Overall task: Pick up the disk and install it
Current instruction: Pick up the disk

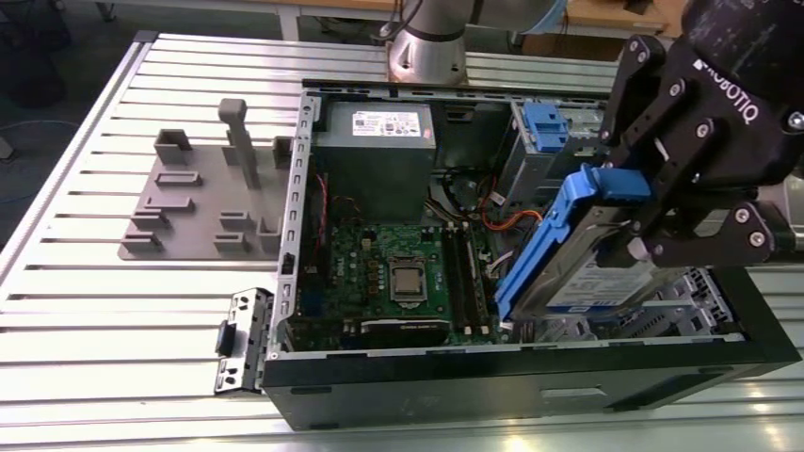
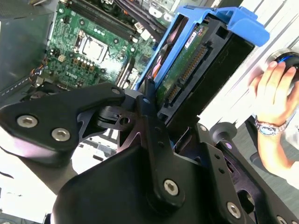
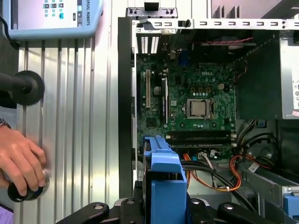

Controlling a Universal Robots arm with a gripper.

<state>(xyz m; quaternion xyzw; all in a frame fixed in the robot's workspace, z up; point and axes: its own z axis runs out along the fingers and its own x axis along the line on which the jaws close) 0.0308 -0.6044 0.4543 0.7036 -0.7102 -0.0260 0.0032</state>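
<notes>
The disk (image 1: 590,278), a silver drive with a white-and-blue label and blue side rails, hangs tilted on edge over the right end of the open computer case (image 1: 503,363). My gripper (image 1: 647,231) is shut on the disk's upper end, one black finger on each face. In the second wrist view the disk (image 2: 196,60) sticks out from my gripper (image 2: 180,109) with its circuit-board side and connector showing. In the first wrist view its blue rail (image 3: 163,182) rises from my gripper (image 3: 163,212), beside the motherboard (image 3: 191,107).
Inside the case are a grey box with a white sticker (image 1: 377,141) and a grey cage with a blue tab (image 1: 547,132). A grey fixture plate (image 1: 188,207) lies on the slatted table at the exterior view's left. A person's hand (image 3: 21,163) rests on a knob beside the case.
</notes>
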